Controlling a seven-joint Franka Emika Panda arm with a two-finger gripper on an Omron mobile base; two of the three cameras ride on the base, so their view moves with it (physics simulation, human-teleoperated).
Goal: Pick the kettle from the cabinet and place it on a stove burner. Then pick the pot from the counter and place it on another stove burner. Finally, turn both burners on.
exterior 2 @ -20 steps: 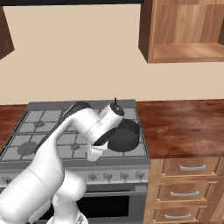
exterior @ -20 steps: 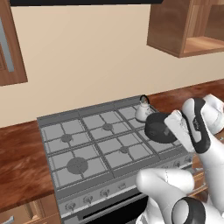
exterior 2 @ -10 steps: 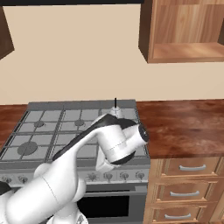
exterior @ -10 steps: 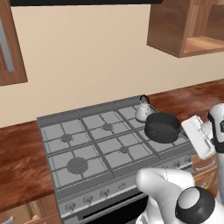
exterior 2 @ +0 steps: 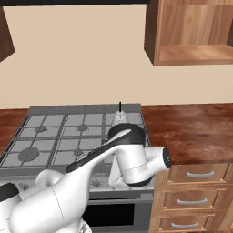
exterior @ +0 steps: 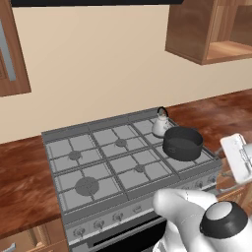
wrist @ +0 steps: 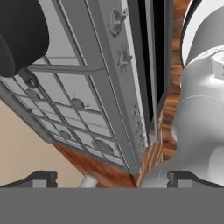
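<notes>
The pot (exterior: 182, 142) sits on the front right burner of the stove (exterior: 88, 162), and the kettle (exterior: 160, 124) stands upright on the back right burner just behind it, the 2 very close together in the left base view. In the right base view the kettle (exterior 2: 120, 117) shows above the arm, with only its top and thin handle clear.

Compared with 1 second ago, the arm has swung away from the pot: then the hand hung right over the pot at the stove's right edge, and now the wrist is out past the stove's front right corner, low beside the control panel. The pot and kettle have not shifted in that time.

In the hand view the hand (wrist: 112, 179) has its 2 dark fingertips (wrist: 41, 178) spread wide apart at the bottom corners, with nothing between them. That view is rolled on its side: the pot (wrist: 19, 35) fills the upper left corner with 1 loop handle showing, the grates run below it, and the row of stove knobs (wrist: 124, 57) runs down the middle.

The cabinet (exterior 2: 191, 32) on the wall stands bare. The reddish-brown worktop (exterior 2: 191, 132) stretches right of the stove over the drawers (exterior 2: 200, 174).
</notes>
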